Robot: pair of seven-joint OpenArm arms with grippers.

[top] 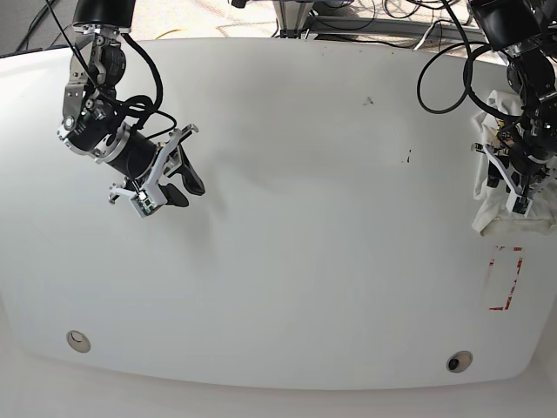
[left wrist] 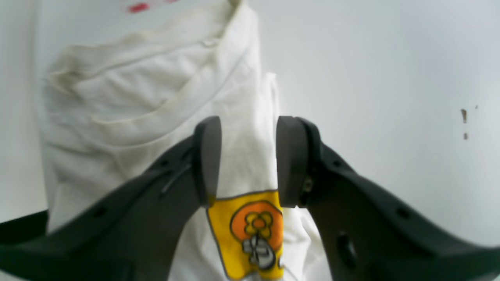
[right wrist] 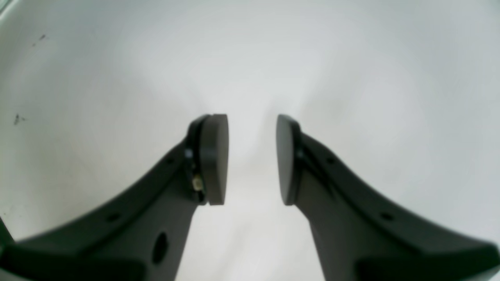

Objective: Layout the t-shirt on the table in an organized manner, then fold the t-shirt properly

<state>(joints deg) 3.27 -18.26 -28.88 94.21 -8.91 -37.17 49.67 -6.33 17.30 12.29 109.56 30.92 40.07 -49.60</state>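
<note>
White table (top: 287, 200) is lying bare; the bunched t-shirt (left wrist: 164, 101) is lying under the empty left gripper (left wrist: 248, 162), unfolded, while the right gripper (right wrist: 252, 160) is being held apart, empty.

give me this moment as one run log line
left gripper: part shut, empty, over t-shirt, bunched at table edge | right gripper: part shut, empty, over bare table | stage: layout not started

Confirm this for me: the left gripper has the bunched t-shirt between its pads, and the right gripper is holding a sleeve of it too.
Both parts wrong. The left gripper does not hold the t-shirt, and the right gripper is empty: the right wrist view shows only bare table between its pads.
</note>
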